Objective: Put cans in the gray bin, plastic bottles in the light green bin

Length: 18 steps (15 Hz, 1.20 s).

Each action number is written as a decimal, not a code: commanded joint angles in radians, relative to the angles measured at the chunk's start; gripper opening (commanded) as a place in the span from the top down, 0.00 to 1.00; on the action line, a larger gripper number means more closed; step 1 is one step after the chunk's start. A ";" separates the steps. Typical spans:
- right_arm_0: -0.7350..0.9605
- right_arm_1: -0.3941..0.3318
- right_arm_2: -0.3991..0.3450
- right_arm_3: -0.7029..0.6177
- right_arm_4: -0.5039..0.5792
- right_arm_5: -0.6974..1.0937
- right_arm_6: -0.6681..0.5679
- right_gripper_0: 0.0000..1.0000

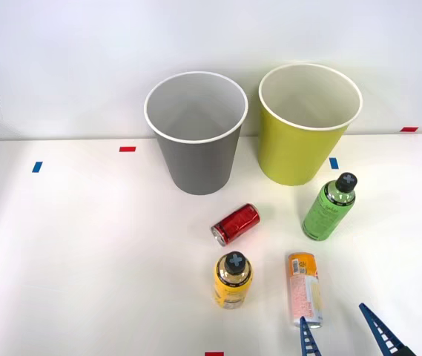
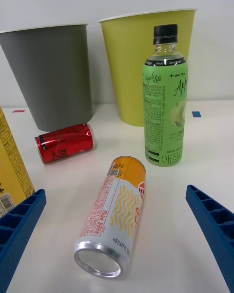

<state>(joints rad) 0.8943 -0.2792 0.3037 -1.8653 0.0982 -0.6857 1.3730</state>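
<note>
1. The right arm's blue ribbed gripper (image 1: 344, 334) is waiting near the table's front edge, jaws spread wide, gripping nothing.
2. The slim orange-and-pink metal can (image 2: 115, 214) is lying on its side just ahead of the fingers.
3. Being round, it is likely to roll away if one finger nudges it first, possibly toward the stubby yellow black-capped bottle (image 1: 232, 279) nearby.

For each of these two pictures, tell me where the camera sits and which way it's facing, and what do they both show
Front view: above the arms, looking forward and down at the table, both bins at its far side; the right gripper shows at the near edge, jaws open.
Right wrist view: low on the right arm's wrist, facing the bins across the tabletop; the gripper's blue fingers flank the orange can.
Shared: gray bin, light green bin, red can, green bottle, yellow bottle, orange can.
</note>
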 commanded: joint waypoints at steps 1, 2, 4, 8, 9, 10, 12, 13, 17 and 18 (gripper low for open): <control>0.000 0.000 0.000 0.000 0.000 0.000 0.000 0.00; 0.000 0.000 0.000 0.000 0.000 0.000 0.000 0.00; 0.000 0.000 0.000 0.000 0.000 0.000 0.000 0.00; 0.000 0.000 0.000 0.000 0.000 0.000 0.000 0.00; 0.000 0.000 0.000 0.000 0.000 0.000 0.000 0.00; 0.000 0.000 0.000 0.000 0.000 0.000 0.000 0.00; 0.000 0.000 0.000 0.000 0.000 0.000 0.000 0.00; 0.000 0.000 0.000 0.000 0.000 0.000 0.000 0.00; 0.000 0.000 0.000 0.000 0.000 0.000 0.000 0.00; 0.000 0.000 0.000 0.000 0.000 0.000 0.000 0.00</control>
<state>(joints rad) 0.8943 -0.2792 0.3037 -1.8653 0.0982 -0.6857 1.3729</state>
